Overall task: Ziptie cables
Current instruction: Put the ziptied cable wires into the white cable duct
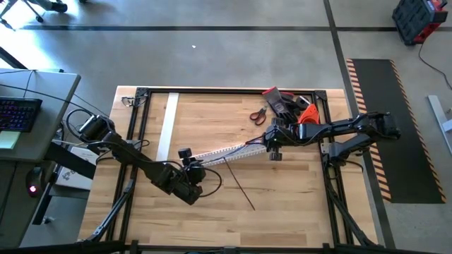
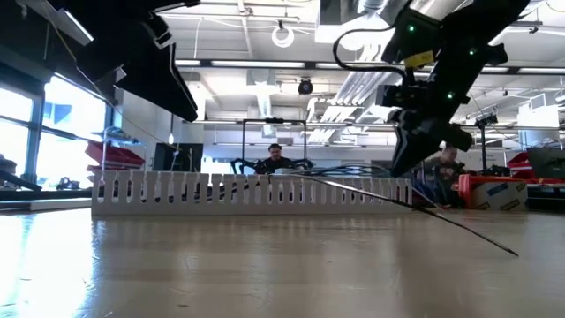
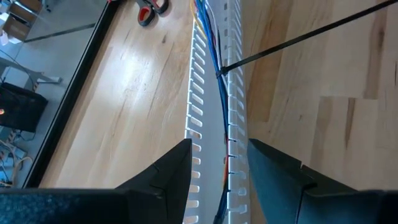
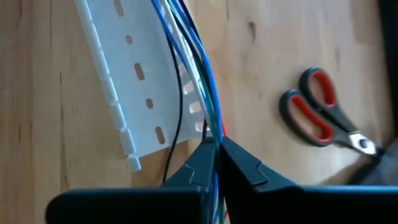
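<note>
A long white comb-toothed duct [image 1: 226, 151] lies slantwise on the wooden table. The cables [image 3: 214, 62], thin blue, white and green wires, run along inside it. A black zip tie [image 3: 298, 37] sits at the duct's middle, and its long tail slants out onto the table [image 1: 244, 190]. My left gripper [image 1: 189, 164] is at the duct's left end, its fingers held open above the duct [image 3: 217, 180]. My right gripper [image 1: 272, 150] is at the duct's right end, shut on the cables [image 4: 199, 56]. My left gripper hangs above the duct's left end, its two fingers [image 3: 180, 165] part open, coming slanting down from the table's left. The duct lies flat on the table. My right gripper pinches the cable bundle [image 4: 211, 130] between its fingertips, just past the duct's right end. The fingers slant down from the table's right, and the wires run on between them toward the wrist.
A second white strip [image 1: 167, 127] lies near the table's far left. Red-handled scissors [image 1: 258, 115] and red and orange tools [image 1: 293, 106] lie at the far right, close behind my right gripper. The near half of the table is bare wood [image 1: 282, 204].
</note>
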Controlling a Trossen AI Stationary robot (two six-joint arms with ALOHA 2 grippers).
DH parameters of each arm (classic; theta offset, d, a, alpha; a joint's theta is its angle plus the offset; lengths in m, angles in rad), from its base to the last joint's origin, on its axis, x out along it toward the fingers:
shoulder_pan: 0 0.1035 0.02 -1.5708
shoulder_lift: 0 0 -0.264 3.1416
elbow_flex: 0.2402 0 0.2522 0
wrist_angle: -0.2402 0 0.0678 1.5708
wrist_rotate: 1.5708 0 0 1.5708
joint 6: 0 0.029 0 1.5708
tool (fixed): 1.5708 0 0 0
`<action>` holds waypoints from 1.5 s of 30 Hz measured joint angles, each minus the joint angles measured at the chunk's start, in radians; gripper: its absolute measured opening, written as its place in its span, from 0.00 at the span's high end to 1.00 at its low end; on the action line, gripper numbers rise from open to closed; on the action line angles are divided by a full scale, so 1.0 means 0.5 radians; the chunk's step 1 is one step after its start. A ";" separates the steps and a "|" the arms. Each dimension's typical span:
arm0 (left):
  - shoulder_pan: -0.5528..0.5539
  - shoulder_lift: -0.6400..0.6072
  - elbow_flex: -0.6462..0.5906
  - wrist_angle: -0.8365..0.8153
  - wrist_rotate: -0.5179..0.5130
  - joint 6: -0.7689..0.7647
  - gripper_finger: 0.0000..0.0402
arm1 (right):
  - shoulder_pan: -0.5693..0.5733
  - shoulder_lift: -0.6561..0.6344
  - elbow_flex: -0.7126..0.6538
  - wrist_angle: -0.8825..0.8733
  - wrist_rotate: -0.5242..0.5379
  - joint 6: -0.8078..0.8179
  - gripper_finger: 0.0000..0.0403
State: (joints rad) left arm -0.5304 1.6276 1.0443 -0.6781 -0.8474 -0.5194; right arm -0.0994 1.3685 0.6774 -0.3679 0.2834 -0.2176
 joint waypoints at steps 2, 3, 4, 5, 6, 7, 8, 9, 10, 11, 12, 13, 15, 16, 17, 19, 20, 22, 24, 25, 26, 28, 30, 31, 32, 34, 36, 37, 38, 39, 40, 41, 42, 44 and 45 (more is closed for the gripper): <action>0.000 0.000 0.000 -0.001 0.001 0.000 0.66 | 0.039 -0.006 0.025 -0.018 0.051 -0.001 1.00; 0.000 0.000 0.000 0.001 0.001 0.000 0.66 | 0.061 -0.011 0.035 -0.017 0.075 -0.004 1.00; -0.001 0.000 0.000 -0.001 0.001 0.000 0.66 | 0.089 -0.015 0.042 -0.019 0.109 -0.011 1.00; -0.001 0.000 0.000 -0.001 0.001 -0.001 0.66 | 0.120 -0.017 0.051 -0.019 0.141 -0.017 1.00; -0.001 0.000 0.000 0.001 0.001 -0.001 0.66 | 0.154 -0.018 0.063 -0.021 0.180 -0.019 1.00; -0.001 0.000 0.000 0.001 0.001 -0.001 0.66 | 0.187 -0.022 0.071 -0.030 0.219 -0.022 1.00; -0.001 0.000 0.000 0.003 0.001 -0.001 0.66 | 0.222 -0.030 0.079 -0.040 0.254 -0.025 1.00; -0.001 0.000 0.000 0.005 0.001 -0.001 0.66 | 0.256 -0.039 0.087 -0.051 0.274 -0.037 1.00; -0.001 0.000 0.000 0.005 0.001 -0.001 0.66 | 0.289 -0.047 0.092 -0.065 0.277 -0.044 1.00; -0.001 0.000 0.000 0.007 0.009 -0.001 0.66 | 0.324 -0.057 0.094 -0.093 0.269 -0.051 1.00; -0.001 0.000 0.000 0.012 0.025 -0.001 0.66 | 0.354 -0.067 0.094 -0.128 0.258 -0.053 1.00; -0.001 0.000 0.000 0.019 0.046 -0.001 0.66 | 0.387 -0.071 0.094 -0.169 0.253 -0.053 1.00; -0.001 0.000 0.000 0.051 0.067 0.000 0.66 | 0.447 -0.071 0.094 -0.238 0.254 -0.053 1.00; -0.001 0.000 0.000 0.064 0.069 0.001 0.66 | 0.471 -0.071 0.094 -0.268 0.253 -0.052 1.00; -0.001 0.000 0.000 0.079 0.069 0.009 0.66 | 0.490 -0.068 0.094 -0.287 0.250 -0.053 1.00; -0.001 0.000 0.000 0.125 0.069 0.055 0.66 | 0.505 -0.053 0.094 -0.325 0.248 -0.048 1.00; -0.001 0.000 -0.001 0.142 0.069 0.079 0.66 | 0.499 -0.050 0.087 -0.341 0.253 -0.038 1.00; 0.000 0.000 -0.001 0.197 0.069 0.121 0.66 | 0.462 -0.042 0.043 -0.339 0.298 0.005 1.00; 0.000 0.000 -0.001 0.232 0.069 0.163 0.66 | 0.404 -0.040 -0.017 -0.310 0.317 0.037 1.00; 0.000 0.000 -0.001 0.246 0.069 0.176 0.66 | 0.378 -0.040 -0.046 -0.277 0.319 0.055 1.00; 0.000 0.000 -0.001 0.261 0.069 0.185 0.66 | 0.350 -0.040 -0.072 -0.245 0.318 0.070 1.00; -0.001 0.000 -0.001 0.261 0.069 0.191 0.66 | 0.308 -0.040 -0.108 -0.208 0.285 0.067 0.98; 0.000 0.000 -0.001 0.261 0.069 0.192 0.66 | 0.285 -0.039 -0.116 -0.190 0.202 0.052 0.94; 0.000 0.000 -0.001 0.262 0.069 0.194 0.66 | 0.277 -0.039 -0.116 -0.191 0.174 0.052 0.90; 0.000 0.000 -0.001 0.261 0.069 0.196 0.66 | 0.275 -0.040 -0.108 -0.196 0.163 0.052 0.86; 0.000 0.000 -0.001 0.261 0.069 0.196 0.66 | 0.275 -0.040 -0.066 -0.265 0.168 0.037 0.78; 0.000 0.000 -0.001 0.262 0.070 0.203 0.66 | 0.275 -0.044 0.007 -0.375 0.171 -0.002 0.69; 0.000 0.000 -0.001 0.261 0.078 0.208 0.66 | 0.270 -0.044 0.044 -0.428 0.172 -0.015 0.65; 0.000 0.000 -0.001 0.261 0.087 0.208 0.66 | 0.256 -0.044 0.076 -0.477 0.177 -0.031 0.62; 0.001 0.000 -0.001 0.261 0.090 0.208 0.66 | 0.231 -0.044 0.104 -0.512 0.183 -0.051 0.59; 0.002 0.000 -0.001 0.262 0.090 0.208 0.66 | 0.191 -0.044 0.123 -0.514 0.182 -0.092 0.56; 0.002 0.000 -0.001 0.261 0.091 0.208 0.66 | 0.143 -0.045 0.133 -0.503 0.174 -0.138 0.55; 0.003 0.000 -0.001 0.261 0.091 0.208 0.66 | 0.085 -0.045 0.135 -0.493 0.155 -0.191 0.53; 0.004 0.000 -0.001 0.262 0.091 0.208 0.66 | -0.060 -0.044 0.133 -0.470 0.064 -0.276 0.53; 0.004 0.000 -0.001 0.262 0.091 0.208 0.66 | -0.141 -0.037 0.133 -0.438 0.000 -0.313 0.52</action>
State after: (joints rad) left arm -0.5285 1.6276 1.0439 -0.5472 -0.8019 -0.4156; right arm -0.1697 1.3499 0.7441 -0.5871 0.2836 -0.3742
